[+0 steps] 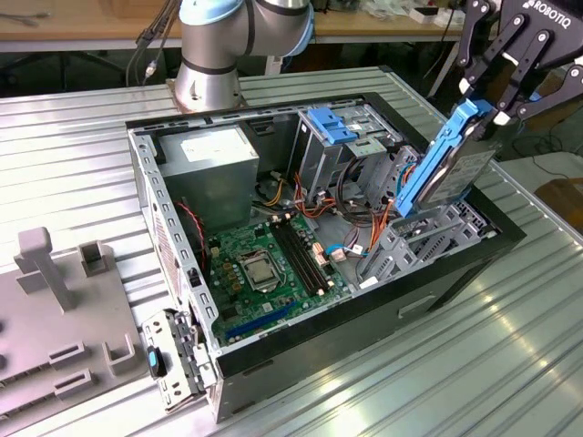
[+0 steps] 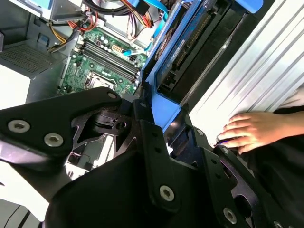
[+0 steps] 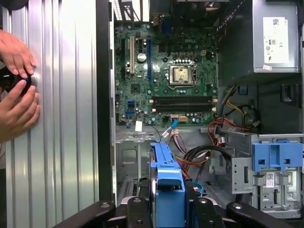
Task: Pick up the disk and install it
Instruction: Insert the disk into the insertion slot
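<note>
— Surface and room?
— Ribbed metal table (image 1: 64,155) carries the open computer case (image 1: 437,291); wooden bench (image 1: 82,23) beyond.
— Disk?
— Disk (image 1: 460,177) tilted above the case's end at the exterior view's right, gripper (image 1: 485,102) jaws pinching its top.

You have bright blue rails on the disk (image 1: 455,173), its body dark grey. Your gripper (image 1: 480,98) is black. The arm (image 1: 214,36) is silver with pale blue caps. The motherboard (image 1: 260,264) is green with black slots; the latch (image 1: 332,125) matches the rails' blue. Cables (image 3: 223,127) run red, orange and yellow. The case (image 1: 383,314) is black-rimmed, grey inside, on a silver ribbed table (image 1: 73,155).
</note>
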Controlling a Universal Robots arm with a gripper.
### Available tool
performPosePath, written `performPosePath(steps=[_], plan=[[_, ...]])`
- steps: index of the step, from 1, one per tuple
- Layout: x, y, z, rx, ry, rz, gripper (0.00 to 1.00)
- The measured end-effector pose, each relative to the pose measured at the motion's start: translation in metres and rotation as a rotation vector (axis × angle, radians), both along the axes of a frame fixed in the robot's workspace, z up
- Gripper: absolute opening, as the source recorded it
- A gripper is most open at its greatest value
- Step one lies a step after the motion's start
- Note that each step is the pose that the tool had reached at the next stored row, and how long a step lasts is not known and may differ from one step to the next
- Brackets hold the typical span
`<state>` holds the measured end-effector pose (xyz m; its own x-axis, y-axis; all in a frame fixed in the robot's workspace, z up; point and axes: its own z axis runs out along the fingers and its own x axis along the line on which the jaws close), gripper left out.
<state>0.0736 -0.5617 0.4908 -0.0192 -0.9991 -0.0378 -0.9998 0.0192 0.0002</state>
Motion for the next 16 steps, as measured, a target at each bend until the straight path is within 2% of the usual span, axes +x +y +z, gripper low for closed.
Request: performPosePath(steps=[1, 2, 7, 9, 10, 11, 13, 16], plan=[[0.0006, -0.0027, -0.0006, 0.0136, 0.0, 0.0, 0.37], [0.0007, -0.0045, -0.001, 0.0191, -0.0001, 0.0, 0.37], [0.0009, -0.01, -0.0039, 0.0213, -0.0037, 0.0, 0.37], [0.0009, -0.0105, -0.0052, 0.0214, -0.0148, 0.0, 0.37], [0.0009, -0.0108, -0.0054, 0.0222, -0.0161, 0.0, 0.37], [0.0009, -0.011, -0.0055, 0.0225, -0.0162, 0.0, 0.37], [0.0008, -0.0184, -0.0076, 0.0254, -0.0161, 0.005, 0.37], [0.0002, -0.0186, -0.0089, 0.0267, -0.0159, 0.029, 0.37]])
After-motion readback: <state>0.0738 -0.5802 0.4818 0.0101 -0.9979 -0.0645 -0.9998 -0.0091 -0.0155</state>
